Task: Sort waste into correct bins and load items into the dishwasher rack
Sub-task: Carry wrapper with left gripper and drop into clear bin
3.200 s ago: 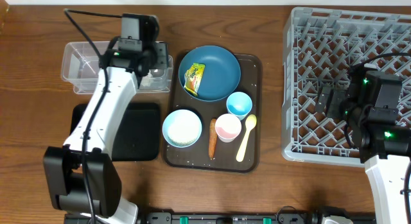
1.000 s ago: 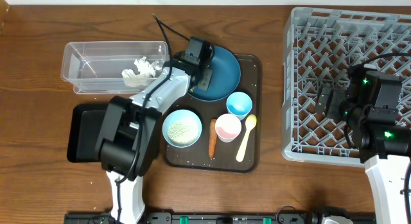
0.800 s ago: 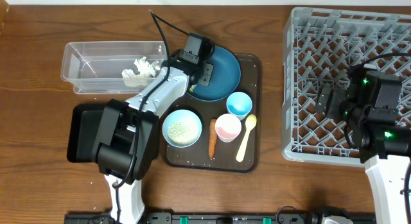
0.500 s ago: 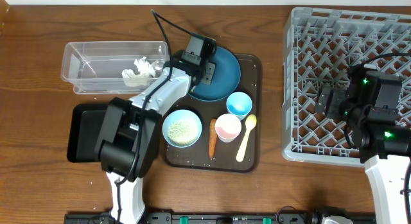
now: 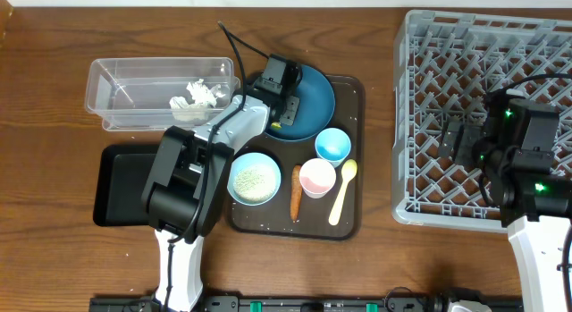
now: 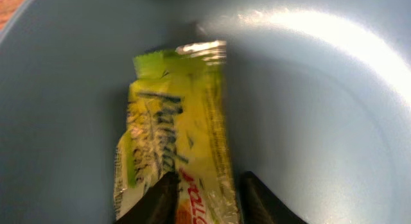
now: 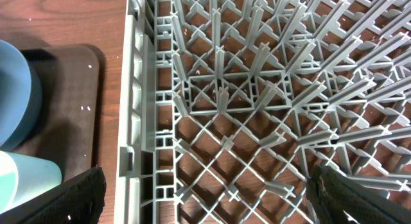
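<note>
The yellow-green wrapper [image 6: 173, 140] lies in the large dark-blue bowl [image 5: 308, 97]. My left gripper [image 5: 277, 105] is down in that bowl, and its arm hides most of the wrapper from overhead. In the left wrist view the gripper [image 6: 207, 185] has its jaws drawn close, closing around the wrapper's near end. White tissue [image 5: 197, 95] lies in the clear tub [image 5: 116, 93]. The pale-blue bowl [image 5: 255, 178] holds rice. The orange carrot [image 5: 296, 191] lies beside it. My right gripper [image 5: 465, 138] hangs open and empty over the grey rack [image 5: 492, 44], which fills the right wrist view [image 7: 257, 89].
The black tray [image 5: 125, 182] sits below the tub. On the dark-brown serving tray [image 5: 344, 224] stand a light-blue cup [image 5: 332, 145], a pink cup [image 5: 317, 178] and a pale yellow spoon [image 5: 343, 191]. The right wrist view shows the serving tray's corner [image 7: 64, 89].
My left gripper has left the clear tub, where the tissue now lies, and moved right into the dark-blue bowl onto the wrapper. Over the last second it only shifted slightly. The right arm has not moved.
</note>
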`<state>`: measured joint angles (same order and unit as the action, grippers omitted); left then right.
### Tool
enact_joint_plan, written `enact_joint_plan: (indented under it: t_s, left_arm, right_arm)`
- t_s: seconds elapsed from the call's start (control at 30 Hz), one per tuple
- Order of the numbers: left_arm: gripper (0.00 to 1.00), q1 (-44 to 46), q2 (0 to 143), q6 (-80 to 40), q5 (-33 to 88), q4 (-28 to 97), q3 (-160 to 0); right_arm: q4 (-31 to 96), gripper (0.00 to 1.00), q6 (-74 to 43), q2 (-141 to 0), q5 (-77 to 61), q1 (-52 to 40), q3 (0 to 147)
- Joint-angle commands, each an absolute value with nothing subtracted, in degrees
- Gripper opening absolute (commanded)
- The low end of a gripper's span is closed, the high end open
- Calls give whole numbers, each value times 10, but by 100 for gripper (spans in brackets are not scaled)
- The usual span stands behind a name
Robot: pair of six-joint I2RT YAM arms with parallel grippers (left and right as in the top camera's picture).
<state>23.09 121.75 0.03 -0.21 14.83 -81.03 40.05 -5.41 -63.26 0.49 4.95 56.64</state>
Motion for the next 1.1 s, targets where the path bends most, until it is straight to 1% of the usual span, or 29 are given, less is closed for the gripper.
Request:
enact_joint_plan:
  t_s: [0.0, 0.07, 0.13, 0.17, 0.4, 0.7, 0.87, 0.97, 1.07]
  left_arm:
    - [26, 232, 1235, 4, -7, 156, -812]
    - [19, 232, 1235, 4, -7, 157, -812]
    - [9, 232, 1235, 4, -7, 157, -812]
    - [6, 232, 1234, 4, -7, 157, -812]
    - [6, 232, 1185, 4, -7, 164, -812]
    - [6, 220, 1044, 4, -7, 215, -812]
    - [6, 171, 992, 1, -24, 258, -812]
    - [6, 128, 988, -1, -37, 283, -812]
    - [6, 78, 989, -29, -37, 303, -812]
  right_arm:
    - [401, 99, -46, -633, 6, 38, 580]
    - [401, 99, -46, -633, 6, 38, 580]
    - [401, 99, -46, -633, 6, 38, 580]
    - [401, 99, -46, -633, 6, 38, 580]
    - [401, 99, -46, -633, 6, 38, 580]
    - [401, 99, -46, -633, 6, 38, 580]
    - [402, 99, -46, -633, 6, 38, 580]
    - [402, 99, -46, -633, 6, 38, 580]
    - [402, 99, -47, -633, 6, 38, 580]
